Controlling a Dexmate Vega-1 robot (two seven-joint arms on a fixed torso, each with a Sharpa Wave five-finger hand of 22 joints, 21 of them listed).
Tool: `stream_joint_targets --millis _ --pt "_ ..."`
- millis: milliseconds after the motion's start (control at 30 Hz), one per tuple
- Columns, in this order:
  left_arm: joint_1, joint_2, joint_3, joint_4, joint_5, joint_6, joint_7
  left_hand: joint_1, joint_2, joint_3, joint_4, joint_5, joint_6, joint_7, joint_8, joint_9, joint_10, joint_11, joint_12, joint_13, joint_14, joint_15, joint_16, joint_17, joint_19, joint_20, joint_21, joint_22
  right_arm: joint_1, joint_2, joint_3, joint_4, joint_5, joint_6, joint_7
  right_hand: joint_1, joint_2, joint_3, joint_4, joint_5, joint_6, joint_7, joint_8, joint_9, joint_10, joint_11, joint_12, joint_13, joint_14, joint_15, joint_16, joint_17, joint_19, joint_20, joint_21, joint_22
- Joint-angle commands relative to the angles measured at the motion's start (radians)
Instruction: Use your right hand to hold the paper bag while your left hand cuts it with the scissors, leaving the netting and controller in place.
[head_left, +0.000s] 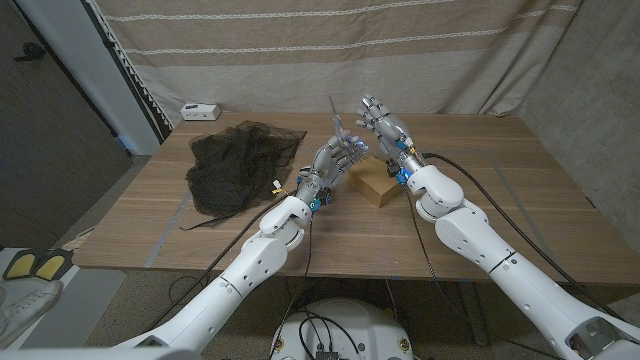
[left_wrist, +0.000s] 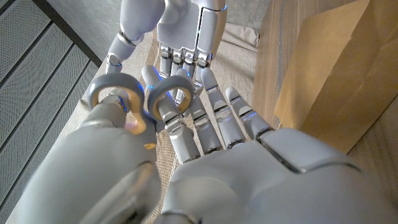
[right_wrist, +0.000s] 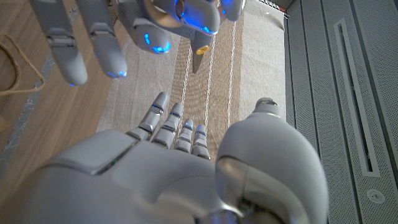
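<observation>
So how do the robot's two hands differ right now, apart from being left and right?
The left hand holds the scissors, fingers through the grey handle loops; the right hand holds nothing, its fingers spread. The left hand hangs beside the paper bag, the right hand above and behind it, not touching it. Both are raised off the table, close together.

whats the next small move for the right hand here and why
Probably lower the right hand onto the paper bag and grip it. That hand hangs open in the air above the bag, holding nothing, while the left hand already holds the scissors raised beside it.
</observation>
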Motion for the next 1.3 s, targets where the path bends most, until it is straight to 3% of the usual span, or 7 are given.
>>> stream_joint_targets --millis 33,367,433,500,800,967,1300 --pt "0.008 0.004 -0.002 -0.028 -0.005 0.024 0.038 -0.009 0.024 0.029 0.031 0.001 0.020 0.004 -0.001 0.003 0.080 -0.059 0.007 0.003 0.011 -0.145 0.007 0.000 0.009 -0.023 0.008 0.003 -0.003 0.003 -0.002 -0.005 -0.007 0.005 -0.006 -0.005 0.000 -0.004 -0.007 0.001 0.008 0.002 0.004 0.003 0.006 -0.004 0.005 0.001 0.010 -0.051 0.008 0.002 0.005 -0.001 -0.006 0.004" --pt "0.009 0.000 -0.002 -0.027 -0.011 0.025 0.045 -0.040 0.023 0.032 0.060 -0.002 0.072 0.017 0.021 0.011 0.122 -0.058 0.019 0.003 0.029 -0.145 0.008 -0.008 0.015 -0.028 0.013 0.004 -0.003 0.002 -0.002 -0.003 -0.005 0.006 -0.001 -0.007 0.002 -0.005 -0.009 0.001 0.012 0.002 0.006 0.003 0.010 -0.005 0.008 0.001 0.014 -0.055 0.010 -0.002 0.007 0.000 -0.009 0.004" --pt "0.014 -0.006 -0.003 -0.029 -0.008 0.021 0.059 -0.027 0.022 0.041 0.052 -0.005 0.092 0.023 0.025 0.007 0.136 -0.058 0.022 0.001 0.034 -0.148 0.008 -0.010 0.017 -0.031 0.013 0.003 -0.004 0.003 -0.001 -0.003 -0.002 0.005 -0.001 -0.007 0.002 -0.005 -0.010 0.001 0.012 0.002 0.006 0.003 0.010 -0.005 0.008 0.000 0.014 -0.054 0.010 -0.003 0.007 0.000 -0.010 0.004" --pt "0.017 -0.010 -0.003 -0.029 -0.006 0.016 0.068 0.004 0.011 0.058 0.029 -0.014 0.129 0.060 0.038 0.007 0.162 -0.056 0.034 0.003 0.052 -0.148 0.011 -0.014 0.019 -0.032 0.015 0.002 -0.005 0.003 0.000 -0.002 -0.001 0.006 -0.002 -0.007 0.002 -0.005 -0.010 0.001 0.012 0.002 0.006 0.003 0.011 -0.006 0.008 0.000 0.013 -0.055 0.010 -0.003 0.006 -0.001 -0.011 0.004" --pt "0.025 -0.018 -0.004 -0.025 0.026 -0.006 0.108 0.006 -0.011 0.060 0.020 -0.022 0.124 0.067 0.045 0.022 0.171 -0.056 0.044 0.014 0.066 -0.144 0.011 -0.017 0.019 -0.026 0.018 0.004 -0.006 0.006 0.001 0.005 0.007 0.012 0.005 -0.009 0.003 -0.006 -0.011 0.001 0.013 0.002 0.007 0.002 0.009 -0.006 0.009 -0.001 0.013 -0.054 0.010 -0.006 0.005 0.002 -0.014 0.004" --pt "0.025 -0.019 -0.002 -0.020 0.050 -0.011 0.133 -0.022 -0.042 0.052 0.026 -0.028 0.039 0.034 -0.011 0.003 0.144 -0.058 0.036 0.014 0.070 -0.144 0.006 -0.022 0.018 -0.022 0.018 0.005 -0.006 0.007 0.003 0.007 0.012 0.013 0.006 -0.010 0.004 -0.006 -0.012 0.000 0.013 0.001 0.007 0.002 0.010 -0.008 0.010 -0.001 0.014 -0.052 0.011 -0.008 0.005 0.003 -0.015 0.004" --pt "0.019 -0.019 0.003 -0.012 0.064 -0.010 0.135 -0.054 -0.059 0.030 0.015 -0.043 -0.052 0.008 -0.086 -0.003 0.104 -0.061 0.017 0.005 0.038 -0.141 -0.004 -0.033 0.011 -0.015 0.014 0.002 -0.007 0.006 0.007 0.009 0.012 0.016 0.004 -0.015 0.005 -0.009 -0.012 0.000 0.013 0.001 0.007 0.001 0.009 -0.008 0.010 -0.002 0.015 -0.051 0.011 -0.012 0.004 0.006 -0.020 0.004"
